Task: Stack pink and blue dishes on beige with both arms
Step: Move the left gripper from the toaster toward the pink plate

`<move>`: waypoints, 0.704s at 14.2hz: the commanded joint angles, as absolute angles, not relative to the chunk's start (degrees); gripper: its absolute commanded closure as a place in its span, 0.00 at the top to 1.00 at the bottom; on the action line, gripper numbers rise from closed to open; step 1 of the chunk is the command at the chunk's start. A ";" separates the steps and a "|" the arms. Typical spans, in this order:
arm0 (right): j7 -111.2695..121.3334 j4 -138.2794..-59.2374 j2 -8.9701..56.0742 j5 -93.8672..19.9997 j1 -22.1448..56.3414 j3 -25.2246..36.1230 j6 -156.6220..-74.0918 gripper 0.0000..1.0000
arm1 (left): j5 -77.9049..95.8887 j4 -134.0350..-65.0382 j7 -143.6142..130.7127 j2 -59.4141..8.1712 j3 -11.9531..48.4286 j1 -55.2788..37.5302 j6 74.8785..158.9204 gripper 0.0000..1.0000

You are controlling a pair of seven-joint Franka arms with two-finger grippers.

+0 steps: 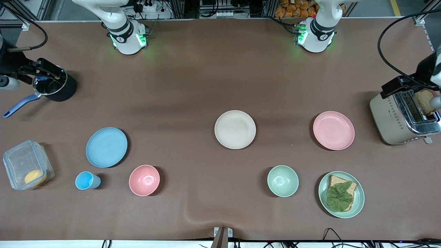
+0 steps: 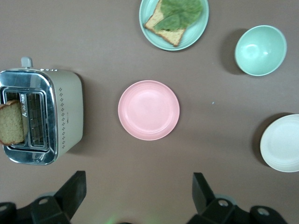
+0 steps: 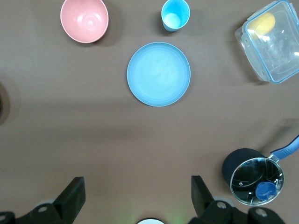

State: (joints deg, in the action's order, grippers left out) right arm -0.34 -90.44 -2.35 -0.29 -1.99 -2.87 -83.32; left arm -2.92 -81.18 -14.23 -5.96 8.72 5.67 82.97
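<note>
Four plates [image 1: 235, 129], two bowls [image 1: 144, 180]

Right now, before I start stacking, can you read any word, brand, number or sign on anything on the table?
No text is readable.
Toaster: small dark marks on its side, too small to read.
Pink plate, blue plate, beige plate: plain, no markings.

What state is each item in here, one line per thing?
Pink plate: empty, unstacked.
Blue plate: empty, unstacked.
Beige plate: empty, nothing stacked on it.
Green plate: holds bread with a leaf.
Toaster: bread slice sticking up from one slot.
Clear container: holds a yellow item.
Pot: lid on.
Left gripper: fingers open, empty.
Right gripper: fingers open, empty.
</note>
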 commanded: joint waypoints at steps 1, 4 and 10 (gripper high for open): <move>-0.18 -91.93 -2.81 -1.05 -2.72 -3.25 -83.76 1.00 | -3.42 -85.05 -13.88 -7.29 9.05 6.06 82.00 1.00; -0.18 -91.85 -2.81 -1.06 -2.81 -3.16 -84.29 1.00 | -3.69 -99.70 -14.15 -6.33 9.23 10.35 99.25 1.00; 1.84 -91.76 6.21 -6.33 -9.40 -2.72 -87.87 1.00 | -3.26 -125.14 -12.30 -9.65 9.40 15.73 133.74 1.00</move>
State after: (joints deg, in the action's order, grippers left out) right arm 0.06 -92.59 0.74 -3.97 -6.33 -2.31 -85.90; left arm -3.25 -120.36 -12.96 -9.93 8.73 14.68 128.49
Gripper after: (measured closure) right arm 0.000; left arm 0.000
